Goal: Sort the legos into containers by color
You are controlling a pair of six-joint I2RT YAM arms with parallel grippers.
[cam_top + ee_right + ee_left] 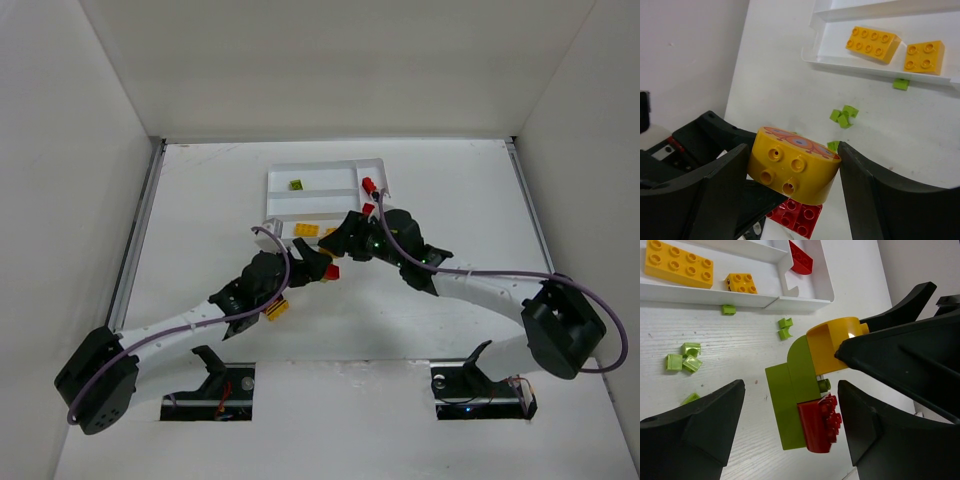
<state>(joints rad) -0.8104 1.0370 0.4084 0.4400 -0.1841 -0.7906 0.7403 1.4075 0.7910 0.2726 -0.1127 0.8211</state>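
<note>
Yellow rounded brick (792, 172): top of a mixed clump (800, 390), just outside the tray (700, 292) off the middle of its wall on the arms' side; it looks raised off the surface (730, 340).
right hand (792, 150): clamped on the yellow rounded brick, one finger on each flank.
left hand (790, 390): released; its fingers stand either side of the green brick (785, 405) and red brick (820, 425), with a gap showing on the green side.
step, as judged: split the clump between your two hands.
grip: close your left hand squarely on the green brick, below the yellow seam. Do not pinch the red brick alone.
separation: hold your right hand fixed and tilt the left away, so the studs release row by row. A straight pull is likelier to jerk.
risk: the red brick may pop free and drop beside the tray.
lime bits (685, 360): loose on the surface just beside the tray's near wall, unsorted.
tray contents: yellow bricks (677, 262) lie in a long slot and a red piece (801, 260) lies in the end slot by the corner. Carry your yellow to the yellow slot once it is free.
</note>
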